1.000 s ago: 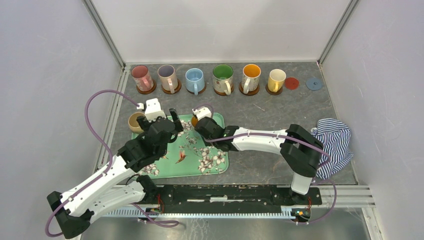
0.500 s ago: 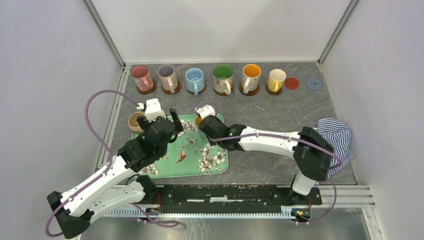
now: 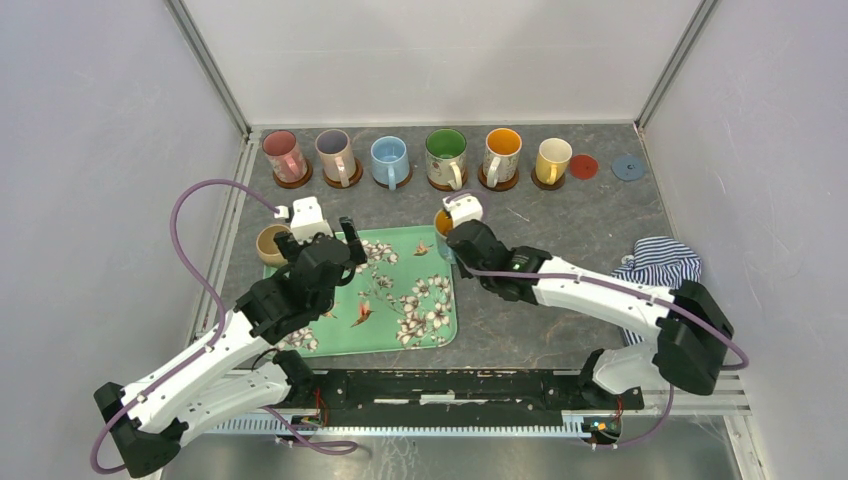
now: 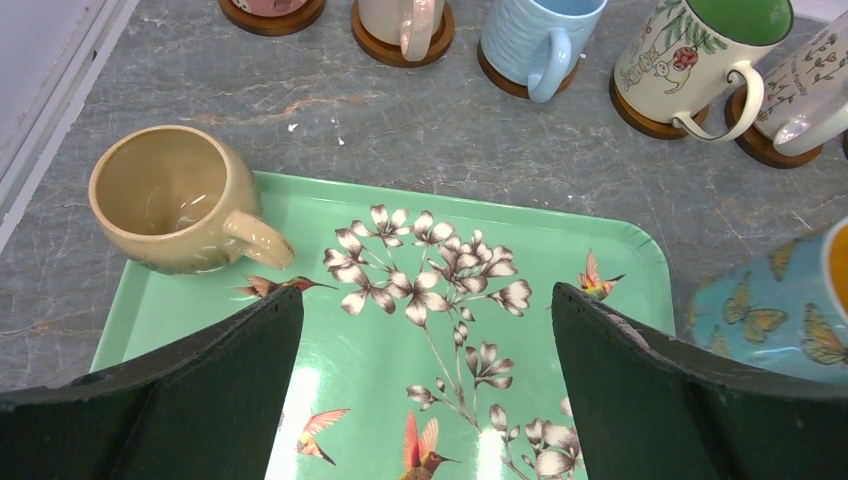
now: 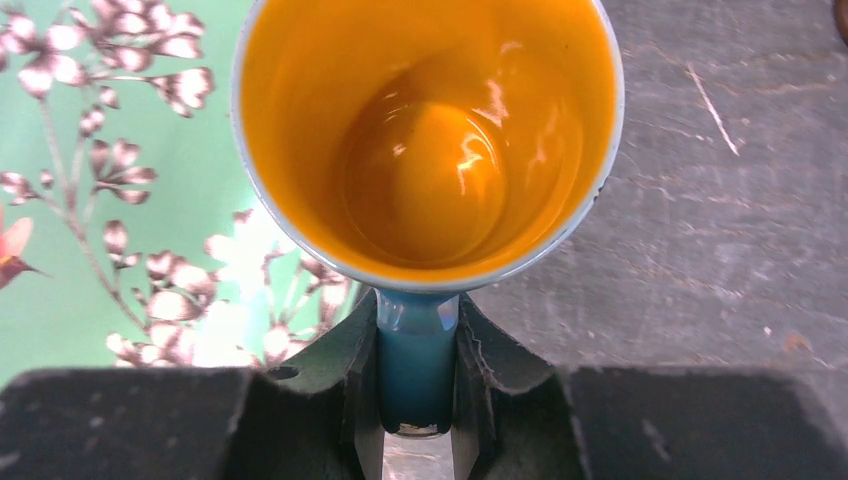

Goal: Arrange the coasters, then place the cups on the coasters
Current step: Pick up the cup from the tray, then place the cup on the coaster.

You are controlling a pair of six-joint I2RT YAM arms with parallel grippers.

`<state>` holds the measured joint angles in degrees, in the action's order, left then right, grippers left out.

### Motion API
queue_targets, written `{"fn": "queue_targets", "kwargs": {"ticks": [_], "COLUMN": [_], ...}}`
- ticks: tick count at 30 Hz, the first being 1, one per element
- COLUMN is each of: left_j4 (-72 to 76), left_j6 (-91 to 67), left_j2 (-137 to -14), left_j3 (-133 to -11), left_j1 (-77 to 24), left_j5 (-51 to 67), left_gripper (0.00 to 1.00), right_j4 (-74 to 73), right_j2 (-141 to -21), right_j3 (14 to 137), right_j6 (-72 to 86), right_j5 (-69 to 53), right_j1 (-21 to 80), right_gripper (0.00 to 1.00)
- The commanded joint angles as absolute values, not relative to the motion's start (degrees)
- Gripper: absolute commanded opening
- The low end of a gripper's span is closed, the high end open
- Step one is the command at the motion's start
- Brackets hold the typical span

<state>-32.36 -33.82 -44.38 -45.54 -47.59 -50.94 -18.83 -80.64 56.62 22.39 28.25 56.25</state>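
Observation:
My right gripper (image 5: pixel 417 400) is shut on the handle (image 5: pixel 417 365) of a blue butterfly cup with an orange inside (image 5: pixel 430 130). It holds this cup (image 3: pixel 442 222) upright over the back right corner of the green floral tray (image 3: pixel 400 335). A tan cup (image 3: pixel 271 243) stands on the tray's back left corner. My left gripper (image 4: pixel 425 310) hangs open over the tray, right of the tan cup (image 4: pixel 175 195), holding nothing. Along the back, pink (image 3: pixel 282 153), lilac (image 3: pixel 334 152), light blue (image 3: pixel 389 158), green (image 3: pixel 446 152), orange (image 3: pixel 502 152) and yellow (image 3: pixel 552 157) cups stand on wooden coasters. A red coaster (image 3: pixel 583 166) and a blue-grey coaster (image 3: pixel 628 166) lie bare.
A blue-and-white striped cloth (image 3: pixel 668 268) lies bunched at the right edge, beside my right arm's elbow. White walls with metal rails enclose the grey table on three sides.
My right arm has carried the blue cup to the right, from over the tray's back middle to its back right corner. The left arm has not moved.

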Motion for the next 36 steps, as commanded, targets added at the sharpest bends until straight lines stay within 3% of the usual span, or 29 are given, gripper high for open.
{"fn": "queue_targets", "kwargs": {"ticks": [1,15,26,36], "left_j4": [-29.36,-29.02,-28.79,-28.82], "left_j6": [-32.07,-31.91,-31.90,-31.73], "left_j2": [-44.56,-43.35,-41.53,-40.32], "left_j3": [-45.36,-45.58,-45.36,-45.32], "left_j1": [-47.44,-47.39,-47.42,-47.37], "left_j5": [-51.56,-49.00,-48.25,-49.09], "left_gripper": [1.00,1.00,1.00,1.00], "right_j4": [-15.59,-17.13,-9.95,-1.93], "right_j2": [-73.68,-65.75,-68.49,-78.97], "right_j3": [54.31,49.22,49.72,57.49], "right_j6": [21.83,18.62,14.51,13.25], "right_j5": [32.34,38.07,34.14,27.35], "right_j1": [52.99,37.83,18.36,4.06], "right_gripper": [0.00,0.00,0.00,0.00]}}
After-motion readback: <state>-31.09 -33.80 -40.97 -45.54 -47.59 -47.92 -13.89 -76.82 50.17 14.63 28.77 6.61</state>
